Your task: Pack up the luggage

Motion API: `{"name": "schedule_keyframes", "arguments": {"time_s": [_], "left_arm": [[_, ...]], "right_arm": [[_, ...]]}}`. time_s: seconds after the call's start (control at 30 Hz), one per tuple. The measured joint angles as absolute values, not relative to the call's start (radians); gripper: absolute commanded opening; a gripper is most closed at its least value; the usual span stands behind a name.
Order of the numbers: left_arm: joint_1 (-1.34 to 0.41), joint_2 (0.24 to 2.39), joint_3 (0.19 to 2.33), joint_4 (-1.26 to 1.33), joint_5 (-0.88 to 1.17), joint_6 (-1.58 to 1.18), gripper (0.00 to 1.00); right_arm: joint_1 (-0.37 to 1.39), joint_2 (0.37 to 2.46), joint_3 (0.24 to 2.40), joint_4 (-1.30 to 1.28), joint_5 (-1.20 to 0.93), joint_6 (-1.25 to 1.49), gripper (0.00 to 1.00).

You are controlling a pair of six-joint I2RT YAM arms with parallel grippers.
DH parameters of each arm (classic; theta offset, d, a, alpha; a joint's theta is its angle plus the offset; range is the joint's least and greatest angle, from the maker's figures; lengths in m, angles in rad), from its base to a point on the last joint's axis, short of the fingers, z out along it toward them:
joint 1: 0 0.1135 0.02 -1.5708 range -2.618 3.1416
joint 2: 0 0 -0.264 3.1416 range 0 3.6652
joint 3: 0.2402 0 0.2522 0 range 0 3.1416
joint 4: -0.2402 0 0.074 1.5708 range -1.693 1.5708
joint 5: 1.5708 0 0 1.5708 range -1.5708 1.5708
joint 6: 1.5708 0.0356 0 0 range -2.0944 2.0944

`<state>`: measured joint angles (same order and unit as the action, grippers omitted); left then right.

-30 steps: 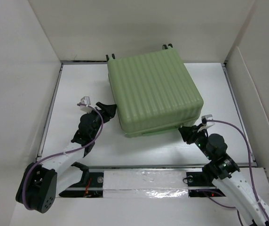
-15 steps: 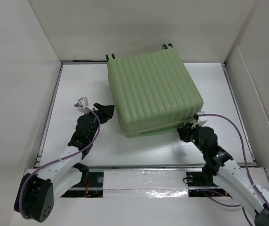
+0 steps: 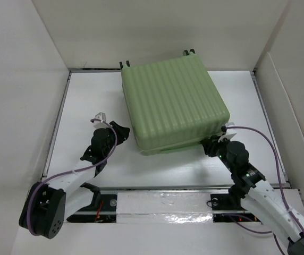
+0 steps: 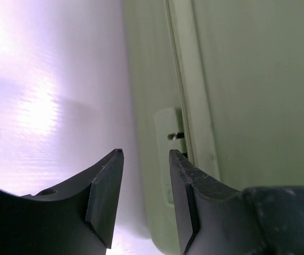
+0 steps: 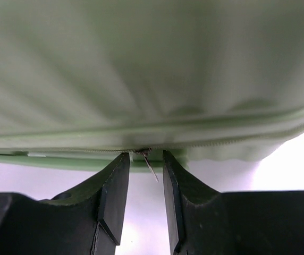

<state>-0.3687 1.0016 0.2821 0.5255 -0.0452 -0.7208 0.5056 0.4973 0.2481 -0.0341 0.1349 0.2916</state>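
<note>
The luggage [image 3: 173, 101] is a light green ribbed suitcase lying flat with its lid down at the middle back of the table. My left gripper [image 3: 122, 129] is at its front left corner. In the left wrist view that gripper [image 4: 146, 156] is open, facing the luggage side [image 4: 247, 79] just below a small metal zipper pull [image 4: 176, 136], with nothing between the jaws. My right gripper [image 3: 208, 144] is at the front right edge. In the right wrist view it [image 5: 144, 156] stands open under the zipper seam of the luggage [image 5: 152, 64], and a thin zipper pull [image 5: 150, 164] hangs between its fingertips, ungripped.
White walls [image 3: 30, 95] box in the table on the left, back and right. Small black wheels [image 3: 189, 52] stick out at the suitcase's far edge. A rail with shiny tape [image 3: 162, 204] runs along the near edge between the arm bases.
My left jaws have narrowed and sit slightly nearer the suitcase corner. The right arm has shifted only slightly, keeping its jaws at the zipper pull at the front edge.
</note>
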Motion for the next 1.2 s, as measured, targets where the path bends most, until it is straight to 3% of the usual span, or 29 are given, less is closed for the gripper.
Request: {"name": "schedule_keyframes", "arguments": {"time_s": [0.33,0.5,0.77,1.0,1.2], "left_arm": [[-0.395,1.050,0.276,0.588,0.052,-0.723,0.35],[-0.393,1.081,0.267,0.632,0.087,-0.730,0.34],[-0.432,1.142,0.258,0.731,0.070,-0.758,0.33],[-0.451,1.215,0.263,0.817,0.064,-0.817,0.33],[-0.498,1.250,0.282,0.839,0.002,-0.833,0.34]], "right_arm": [[0.506,0.646,0.275,0.043,0.107,0.277,0.34],[0.506,0.647,0.274,0.044,0.095,0.282,0.01],[0.621,0.672,0.284,0.045,0.085,0.291,0.00],[1.032,0.965,0.447,0.080,0.293,0.324,0.00],[1.195,1.287,0.638,0.155,0.390,0.336,0.00]]}}
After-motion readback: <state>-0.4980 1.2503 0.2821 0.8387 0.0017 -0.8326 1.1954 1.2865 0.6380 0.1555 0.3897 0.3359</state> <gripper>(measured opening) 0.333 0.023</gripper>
